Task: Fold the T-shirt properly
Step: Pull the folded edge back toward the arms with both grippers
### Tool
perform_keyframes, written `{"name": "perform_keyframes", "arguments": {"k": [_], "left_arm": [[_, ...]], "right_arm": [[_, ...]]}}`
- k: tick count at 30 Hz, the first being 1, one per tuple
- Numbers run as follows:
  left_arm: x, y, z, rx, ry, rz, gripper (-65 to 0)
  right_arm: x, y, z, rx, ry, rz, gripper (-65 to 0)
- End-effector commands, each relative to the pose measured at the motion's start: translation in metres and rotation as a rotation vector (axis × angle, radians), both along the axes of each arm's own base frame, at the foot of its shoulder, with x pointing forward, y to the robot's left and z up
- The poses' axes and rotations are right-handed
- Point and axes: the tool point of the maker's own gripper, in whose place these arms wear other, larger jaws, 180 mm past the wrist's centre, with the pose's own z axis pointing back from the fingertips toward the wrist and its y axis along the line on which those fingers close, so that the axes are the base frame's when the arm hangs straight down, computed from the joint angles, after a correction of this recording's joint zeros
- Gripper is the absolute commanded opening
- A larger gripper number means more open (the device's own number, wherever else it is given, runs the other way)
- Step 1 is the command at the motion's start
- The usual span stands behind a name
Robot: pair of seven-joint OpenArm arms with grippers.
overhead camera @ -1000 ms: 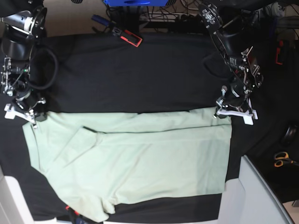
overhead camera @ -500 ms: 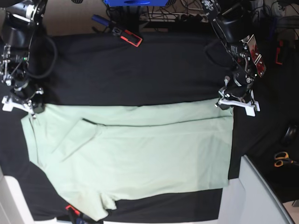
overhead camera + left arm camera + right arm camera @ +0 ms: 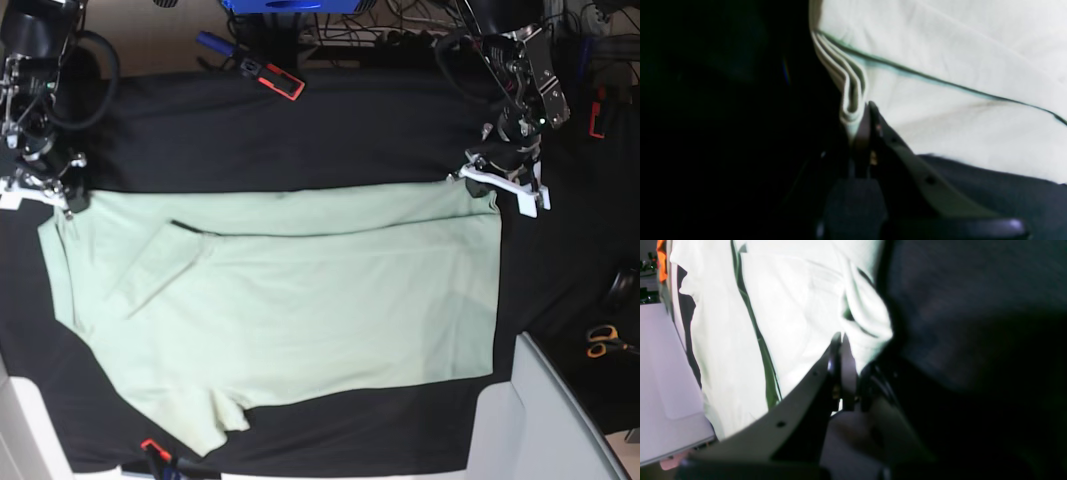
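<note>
- You have the T-shirt lying flat across the near half of the table covering, reaching almost from its left edge to its right.
- Your left gripper sits at the shirt's far right corner.
- Your right gripper sits at its far left corner.
- Scissors lie off the right edge.

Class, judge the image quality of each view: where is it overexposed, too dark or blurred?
Right wrist: T-shirt blown out to white, right side dark. Left wrist: left half nearly black, left gripper soft. Base: evenly lit, sharp.
</note>
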Motion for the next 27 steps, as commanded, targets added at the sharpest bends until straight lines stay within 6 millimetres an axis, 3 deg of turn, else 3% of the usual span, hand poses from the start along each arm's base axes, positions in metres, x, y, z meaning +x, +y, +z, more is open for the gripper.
{"name": "perform_keyframes", "arguments": {"k": [1, 9, 19, 27], "left_arm": [[-0.008, 0.006, -0.002, 0.025, 0.037, -0.004, -65.0], [-0.044, 0.019, -0.011, 0.054, 0.103, -0.009, -65.0], [-0.077, 0.024, 0.005, 0.121, 0.114, -0.042, -65.0], [-0.088, 0.026, 0.005, 0.133, 0.134, -0.050, -65.0]], "right_arm": [[-0.002, -0.011, 0.004, -0.031, 0.006, -0.002, -65.0], [-0.035, -0.010, 0.002, -0.057, 0.038, 0.018, -65.0], [-0.080, -0.011, -0.004, -0.081, 0.100, 0.039, -65.0], [-0.111, -0.001, -0.010, -0.031, 0.130, 0.010, -65.0]]}}
